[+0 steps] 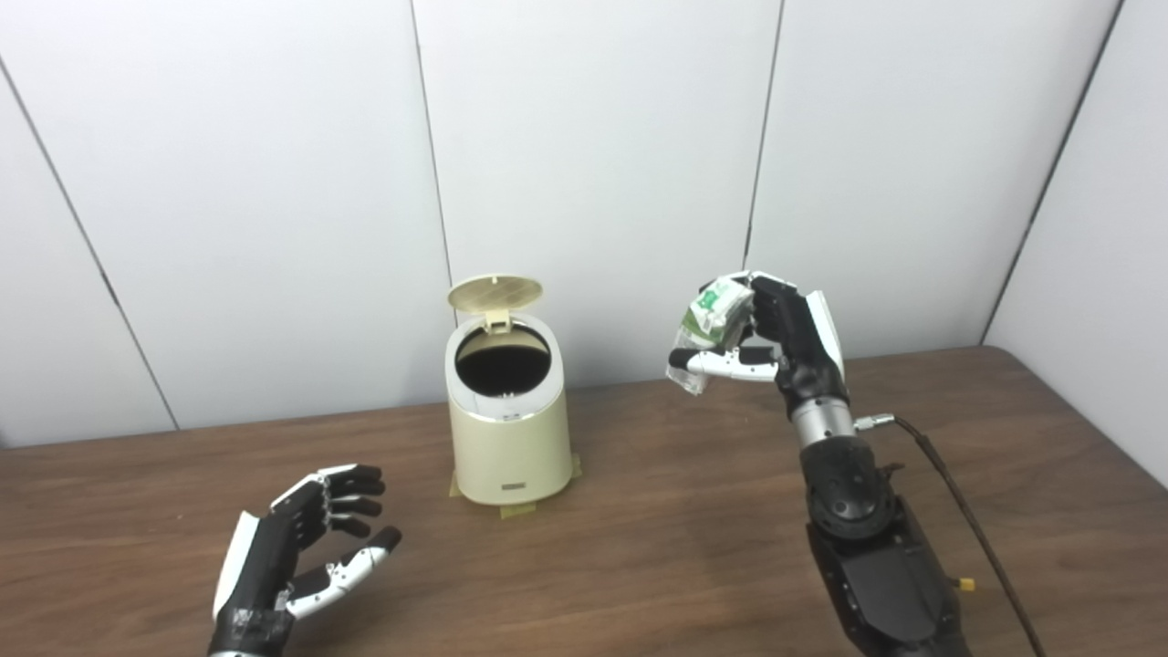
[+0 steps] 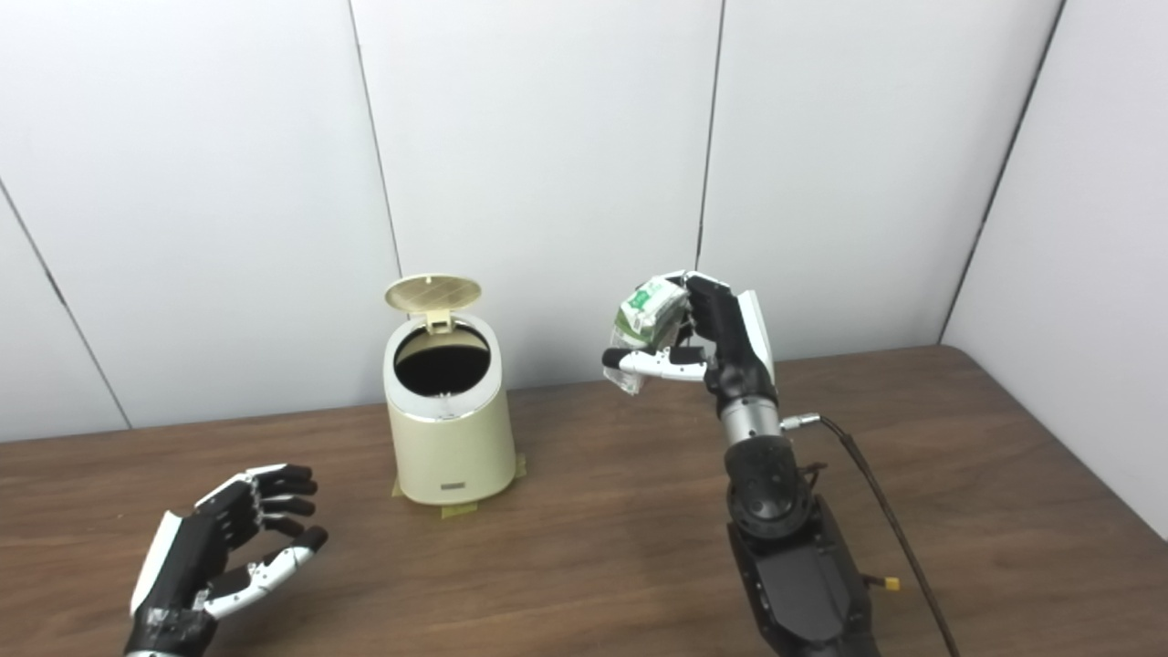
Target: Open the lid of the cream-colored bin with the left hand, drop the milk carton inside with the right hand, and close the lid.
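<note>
The cream-colored bin (image 1: 508, 438) stands on the brown table, taped at its base. Its round lid (image 1: 495, 294) is flipped up at the back and the dark opening shows. My right hand (image 1: 776, 342) is shut on a green-and-white milk carton (image 1: 712, 315) and holds it in the air to the right of the bin, about level with the bin's top. My left hand (image 1: 306, 543) is open and empty, low over the table in front and to the left of the bin. The bin also shows in the right eye view (image 2: 449, 424).
The wooden table (image 1: 639, 547) runs across the view, with its right edge curving at the far right. White wall panels stand close behind the bin. A black cable (image 1: 958, 511) trails from my right wrist over the table.
</note>
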Motion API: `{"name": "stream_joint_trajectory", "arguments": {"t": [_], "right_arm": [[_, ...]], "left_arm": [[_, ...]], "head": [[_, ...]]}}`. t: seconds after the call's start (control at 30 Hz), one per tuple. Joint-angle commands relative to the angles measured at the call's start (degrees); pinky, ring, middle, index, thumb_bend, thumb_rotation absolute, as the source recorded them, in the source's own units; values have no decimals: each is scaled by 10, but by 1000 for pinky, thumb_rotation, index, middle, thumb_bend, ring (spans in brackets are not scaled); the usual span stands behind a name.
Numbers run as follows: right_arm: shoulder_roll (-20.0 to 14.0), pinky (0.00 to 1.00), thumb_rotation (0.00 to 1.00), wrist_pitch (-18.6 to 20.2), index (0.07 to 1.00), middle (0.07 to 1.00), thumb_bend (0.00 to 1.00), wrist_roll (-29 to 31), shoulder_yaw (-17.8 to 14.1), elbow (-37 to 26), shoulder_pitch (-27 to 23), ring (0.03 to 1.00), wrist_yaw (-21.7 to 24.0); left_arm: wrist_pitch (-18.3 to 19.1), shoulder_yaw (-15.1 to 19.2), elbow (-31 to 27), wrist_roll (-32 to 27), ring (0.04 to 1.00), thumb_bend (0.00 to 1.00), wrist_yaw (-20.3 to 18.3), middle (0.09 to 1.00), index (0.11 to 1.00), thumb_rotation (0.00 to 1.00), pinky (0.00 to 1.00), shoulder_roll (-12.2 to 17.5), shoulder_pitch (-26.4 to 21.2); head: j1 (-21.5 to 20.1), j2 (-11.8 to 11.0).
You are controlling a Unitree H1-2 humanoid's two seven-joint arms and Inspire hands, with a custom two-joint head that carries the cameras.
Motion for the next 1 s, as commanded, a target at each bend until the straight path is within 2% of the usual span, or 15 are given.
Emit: {"name": "stream_joint_trajectory", "arguments": {"t": [0.0, 0.17, 0.4, 0.67, 0.97], "right_arm": [[8, 310, 0, -3, 505, 455, 530, -8, 8, -38, -50, 362, 1], [37, 305, 0, 19, 514, 447, 527, -24, 31, -48, -64, 354, 6], [74, 307, 0, 27, 521, 445, 526, -28, 45, -33, -84, 358, 11], [90, 307, 0, 5, 520, 448, 526, -31, 58, -9, -107, 357, 15], [105, 302, 0, 3, 522, 442, 525, -48, 68, 25, -124, 351, 3]], "left_arm": [[-15, -6, 3, 4, 637, 609, 11, 677, 678, 83, 585, -13, -7], [-19, -8, 10, -2, 653, 623, 13, 684, 682, 113, 600, -24, -9], [1, -13, -4, 4, 653, 638, 20, 686, 690, 132, 586, -34, -4], [4, -17, -3, 6, 655, 636, 20, 691, 692, 139, 595, -37, -5], [7, -21, -5, 6, 657, 640, 24, 692, 691, 120, 590, -43, -4]], "head": [[6, -1], [32, -3], [46, -1], [51, 1], [58, 4]]}}
